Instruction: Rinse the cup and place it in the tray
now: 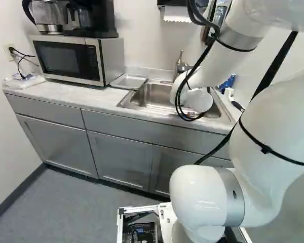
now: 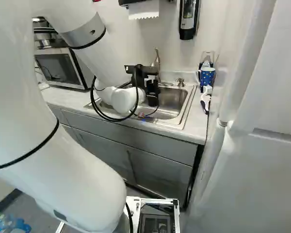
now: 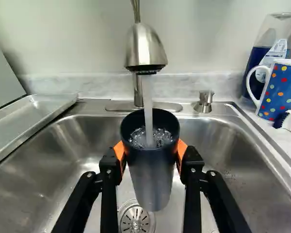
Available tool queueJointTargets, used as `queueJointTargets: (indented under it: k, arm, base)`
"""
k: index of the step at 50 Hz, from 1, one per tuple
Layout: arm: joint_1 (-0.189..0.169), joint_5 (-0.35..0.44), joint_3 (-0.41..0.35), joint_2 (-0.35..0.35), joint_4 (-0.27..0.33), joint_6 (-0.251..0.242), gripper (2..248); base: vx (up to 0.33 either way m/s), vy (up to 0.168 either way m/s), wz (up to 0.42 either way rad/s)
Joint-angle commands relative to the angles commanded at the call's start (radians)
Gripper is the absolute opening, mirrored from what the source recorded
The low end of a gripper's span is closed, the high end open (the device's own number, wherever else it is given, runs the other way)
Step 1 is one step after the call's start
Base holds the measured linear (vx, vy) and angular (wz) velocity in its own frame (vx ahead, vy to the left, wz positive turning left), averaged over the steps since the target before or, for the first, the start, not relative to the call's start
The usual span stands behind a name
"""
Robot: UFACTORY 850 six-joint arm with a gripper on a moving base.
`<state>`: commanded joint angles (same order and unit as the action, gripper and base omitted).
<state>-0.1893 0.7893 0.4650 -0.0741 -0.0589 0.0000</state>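
In the right base view my gripper (image 2: 139,73) is over the sink (image 2: 172,104). The wrist view shows the gripper (image 3: 151,158) shut on a dark cup (image 3: 153,182), an orange pad pressing on either side below the rim. Water runs from the faucet (image 3: 144,48) into the open top of the upright cup, where it bubbles. The cup is above the sink basin, with the drain beneath. A shallow metal tray (image 1: 128,81) stands on the counter between microwave and sink; its near part shows in the wrist view too.
A polka-dot mug (image 3: 282,90) and a clear bottle (image 3: 276,36) stand on the counter beside the sink, near a white brush (image 2: 206,97). The microwave (image 1: 68,58) borders the tray. A soap dispenser (image 2: 188,19) hangs on the wall; a soap pump (image 3: 204,101) stands behind the basin.
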Motion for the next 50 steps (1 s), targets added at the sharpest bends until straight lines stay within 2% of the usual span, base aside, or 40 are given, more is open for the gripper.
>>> queueJointTargets:
  k: [50]
  arm:
    - [0.000, 0.000, 0.000, 0.000, 0.000, 0.000, 122]
  base:
    - [0.000, 0.000, 0.000]
